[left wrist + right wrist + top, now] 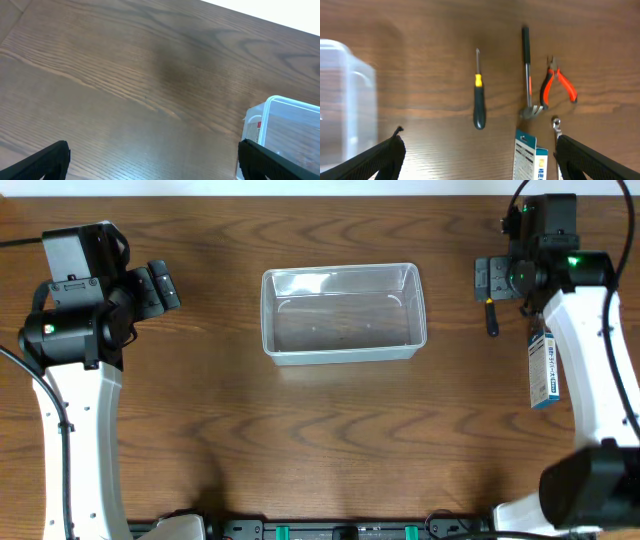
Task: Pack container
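Note:
The clear plastic container (345, 353) stands empty at the table's middle. Its corner shows at the right of the left wrist view (292, 102) and at the left of the right wrist view (350, 75). My left gripper (160, 286) is open and empty above bare wood, left of the container (152, 162). My right gripper (493, 280) is open and empty, right of the container (480, 160). Beyond it lie a screwdriver (478, 97) with a yellow band, a hammer (527, 75) and red-handled pliers (559, 86).
A teal-and-white boxed item (541, 366) lies under the right arm and also shows in the right wrist view (530, 160). A small metal tool end (555, 124) lies beside it. The screwdriver (491, 316) shows from overhead; the arm hides the hammer and pliers there.

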Controlling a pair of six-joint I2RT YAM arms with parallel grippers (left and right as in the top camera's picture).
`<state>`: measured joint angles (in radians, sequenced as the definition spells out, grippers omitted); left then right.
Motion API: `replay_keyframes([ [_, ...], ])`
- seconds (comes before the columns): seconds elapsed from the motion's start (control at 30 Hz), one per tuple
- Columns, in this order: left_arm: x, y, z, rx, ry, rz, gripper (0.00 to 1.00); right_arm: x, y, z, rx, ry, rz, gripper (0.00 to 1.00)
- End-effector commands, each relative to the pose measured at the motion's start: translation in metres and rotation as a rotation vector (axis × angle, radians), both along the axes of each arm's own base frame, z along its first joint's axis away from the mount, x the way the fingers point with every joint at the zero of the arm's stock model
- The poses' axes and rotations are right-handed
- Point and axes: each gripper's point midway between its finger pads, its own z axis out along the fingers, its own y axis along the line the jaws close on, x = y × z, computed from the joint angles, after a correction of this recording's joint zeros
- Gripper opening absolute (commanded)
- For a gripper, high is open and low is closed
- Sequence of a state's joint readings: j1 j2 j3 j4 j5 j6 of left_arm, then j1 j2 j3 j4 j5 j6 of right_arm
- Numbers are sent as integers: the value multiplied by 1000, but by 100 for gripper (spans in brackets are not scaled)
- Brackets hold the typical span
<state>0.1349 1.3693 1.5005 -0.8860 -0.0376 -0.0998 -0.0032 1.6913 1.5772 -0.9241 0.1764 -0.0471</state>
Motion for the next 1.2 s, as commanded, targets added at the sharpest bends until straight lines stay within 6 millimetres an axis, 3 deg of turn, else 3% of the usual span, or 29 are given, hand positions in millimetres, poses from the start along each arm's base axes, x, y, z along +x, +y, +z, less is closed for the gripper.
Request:
replay_keyframes([
  [0.0,1,3,5,22,-8,2,98,7,-21,-14,26,25,-69,96],
  [0.3,1,3,5,22,-8,2,98,11,-50,-63,60,127,-131,92],
  [0.8,1,3,5,22,-8,2,98,21,-38,-132,100,258,-48,86],
  [1.17,1,3,5,22,-8,2,98,27,-29,-156,128,283,15,82],
])
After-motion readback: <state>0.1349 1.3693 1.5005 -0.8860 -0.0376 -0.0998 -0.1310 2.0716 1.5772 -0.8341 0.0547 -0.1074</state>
